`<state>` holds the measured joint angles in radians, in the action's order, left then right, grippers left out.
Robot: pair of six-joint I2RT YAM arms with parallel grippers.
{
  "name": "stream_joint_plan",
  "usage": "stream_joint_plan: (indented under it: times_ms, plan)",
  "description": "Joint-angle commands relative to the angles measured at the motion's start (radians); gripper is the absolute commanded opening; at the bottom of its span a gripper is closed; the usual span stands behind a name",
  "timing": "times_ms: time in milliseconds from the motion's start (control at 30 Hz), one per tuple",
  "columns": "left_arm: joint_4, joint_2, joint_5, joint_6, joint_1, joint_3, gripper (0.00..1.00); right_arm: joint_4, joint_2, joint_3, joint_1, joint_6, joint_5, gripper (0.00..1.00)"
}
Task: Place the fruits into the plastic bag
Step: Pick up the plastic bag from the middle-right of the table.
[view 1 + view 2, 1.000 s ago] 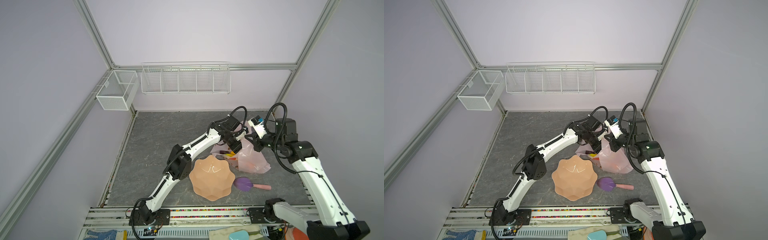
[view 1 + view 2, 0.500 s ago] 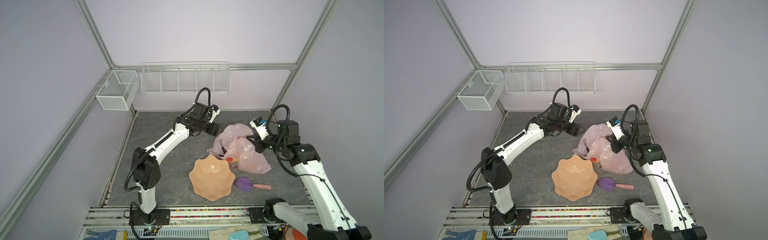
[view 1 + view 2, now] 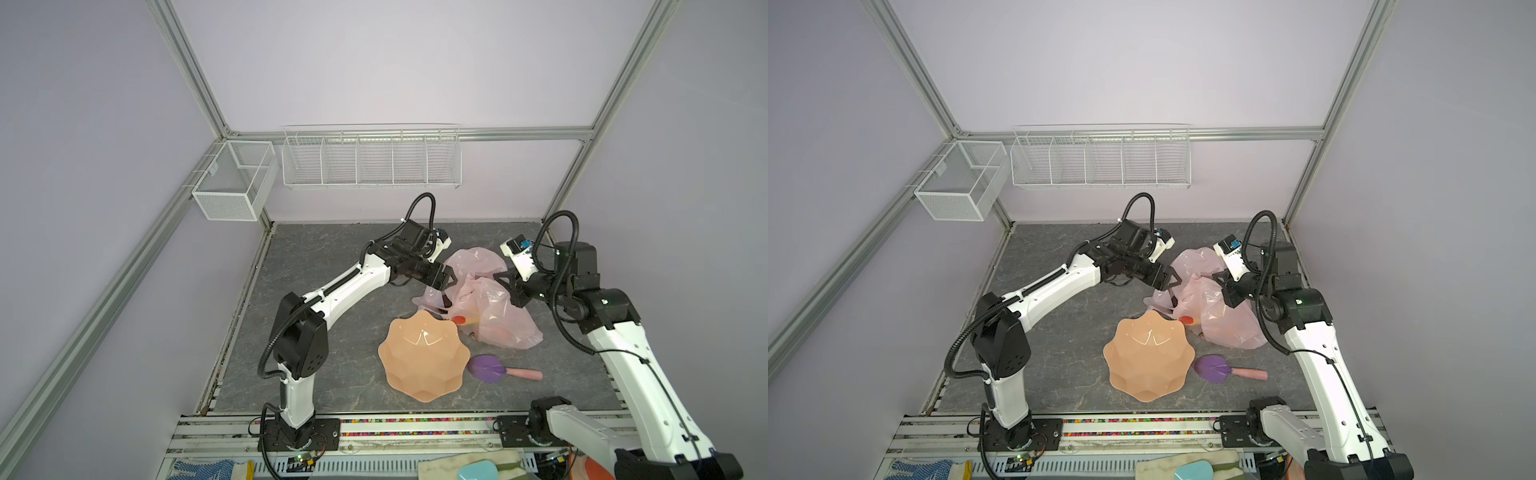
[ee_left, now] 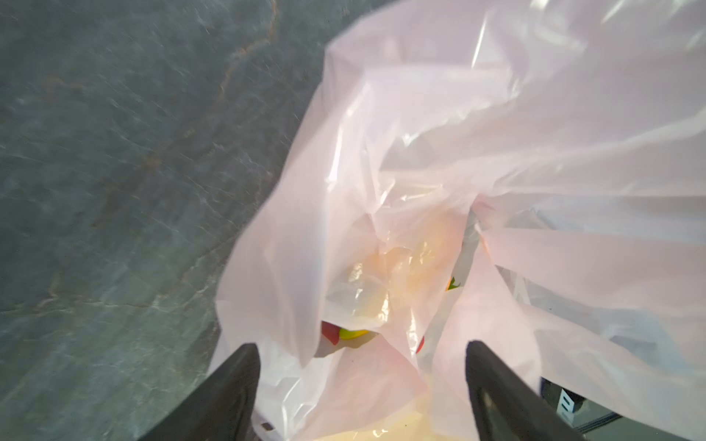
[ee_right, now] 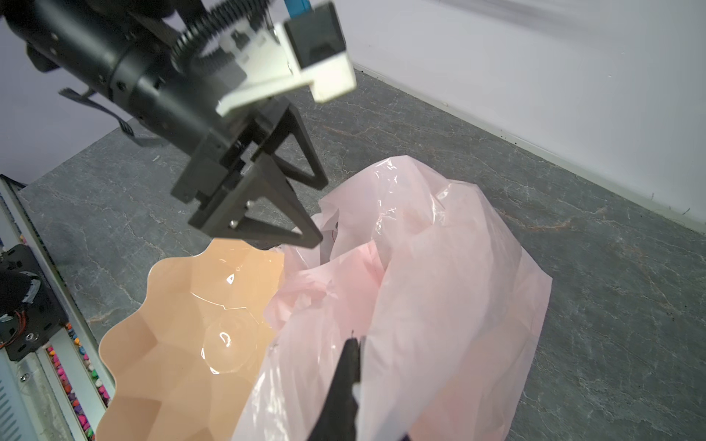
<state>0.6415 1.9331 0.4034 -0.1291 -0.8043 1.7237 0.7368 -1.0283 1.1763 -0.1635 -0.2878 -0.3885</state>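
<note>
I can read no text, number or brand anywhere here. The thin translucent pale pink plastic bag [image 5: 439, 267] shows no print that I can make out; the red and yellow bits near its crumpled mouth are things inside it.

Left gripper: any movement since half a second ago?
Yes. The left gripper has come closer to the far rim of the bowl, and its open jaws now reach over the plastic bag.
</note>
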Motion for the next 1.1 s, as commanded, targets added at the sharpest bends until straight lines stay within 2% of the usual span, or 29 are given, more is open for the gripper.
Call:
stream_joint_plan:
  times_ms: [0,133,333,500,600,933,1067]
  plan:
    - [0.02,0.022,-0.035,-0.043,-0.045,-0.014,0.84,0.03,0.036,-0.019,0.005,-0.001,0.006,0.07]
    - [-0.051,0.037,-0.023,-0.119,-0.054,-0.047,0.84,0.048,0.083,-0.056,0.005,0.004,0.037,0.07]
    - [-0.113,0.061,-0.098,-0.286,-0.057,-0.029,0.84,0.047,0.18,-0.156,0.005,0.062,0.058,0.07]
    - [-0.158,0.09,-0.08,-0.428,-0.058,0.006,0.84,0.066,0.246,-0.201,0.005,0.073,0.082,0.07]
    - [-0.184,0.115,-0.02,-0.48,-0.058,0.033,0.84,0.087,0.276,-0.221,0.005,0.077,0.12,0.07]
    - [0.02,0.24,-0.021,-0.44,-0.093,0.231,0.83,0.084,0.297,-0.243,0.005,0.093,0.132,0.07]
    - [0.071,0.281,-0.016,-0.425,-0.118,0.284,0.79,0.077,0.286,-0.24,0.005,0.098,0.126,0.07]
